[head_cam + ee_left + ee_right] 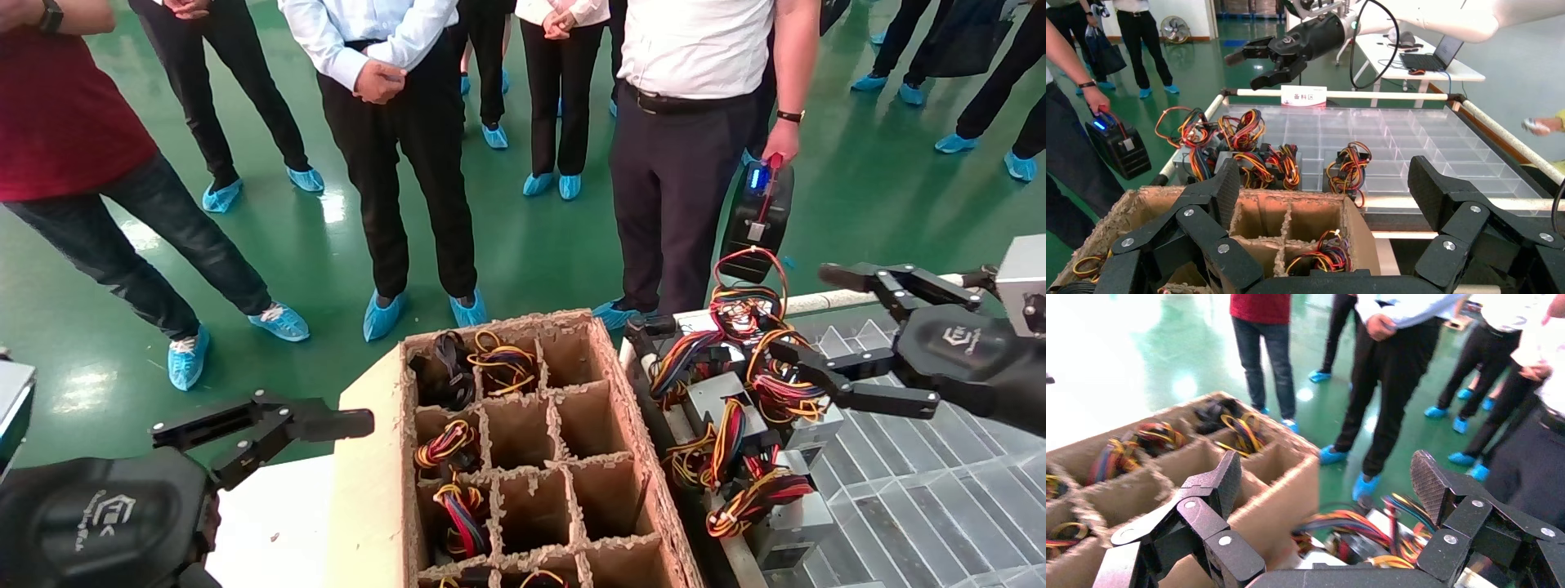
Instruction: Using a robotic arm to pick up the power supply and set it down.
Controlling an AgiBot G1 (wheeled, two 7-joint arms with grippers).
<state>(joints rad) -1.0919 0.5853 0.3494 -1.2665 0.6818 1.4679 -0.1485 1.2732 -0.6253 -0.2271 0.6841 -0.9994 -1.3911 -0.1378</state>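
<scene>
Several power supplies (pixel 719 396), grey metal boxes with looped red, yellow and black wires, lie along the near-left edge of a clear divided tray (pixel 940 490). My right gripper (pixel 801 314) hangs open just above them, with nothing between its fingers. Its wrist view shows the wired power supplies (pixel 1364 539) below the open right gripper (pixel 1327 478), beside the cardboard box (pixel 1284 496). My left gripper (pixel 310 429) is open and empty, low to the left of the box (pixel 507 322). In the left wrist view, the open left gripper (pixel 1324 184) frames the box (pixel 1291 202) and the power supplies (pixel 1229 153) beyond.
The divided cardboard box holds more wired units (pixel 445 445) in its left cells. Several people stand close on the green floor; one holds a black handheld device (pixel 756 208) near the tray's far corner. A white table (pixel 270 523) lies under the left arm.
</scene>
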